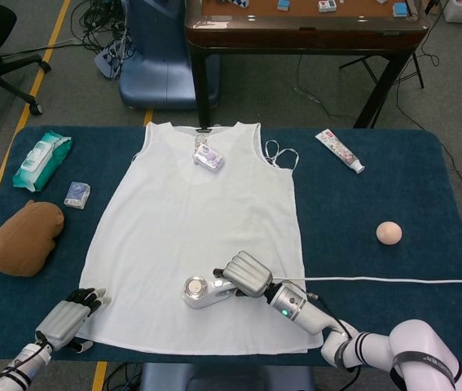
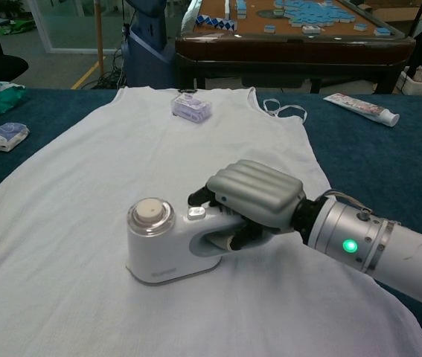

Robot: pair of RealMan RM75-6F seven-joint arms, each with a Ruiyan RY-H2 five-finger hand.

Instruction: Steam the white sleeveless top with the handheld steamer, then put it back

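The white sleeveless top (image 1: pixel 198 220) (image 2: pixel 129 171) lies flat on the blue table, neck at the far side. My right hand (image 1: pixel 247 274) (image 2: pixel 251 197) grips the handle of the white handheld steamer (image 1: pixel 200 291) (image 2: pixel 162 245), which stands on the lower part of the top near the hem. Its white cord (image 1: pixel 393 279) trails off to the right. My left hand (image 1: pixel 69 318) rests at the near left corner of the top by the hem, fingers mostly open, holding nothing that I can see. A small purple-white tag (image 1: pixel 209 156) (image 2: pixel 190 107) lies at the neckline.
A brown plush (image 1: pixel 20 236), wipes pack (image 1: pixel 41 159) and small packet (image 1: pixel 77 194) (image 2: pixel 7 136) lie at the left. A tube (image 1: pixel 340 151) (image 2: pixel 361 108) and a beige ball (image 1: pixel 389 232) lie at the right. A wooden table (image 1: pixel 304 28) stands beyond the far edge.
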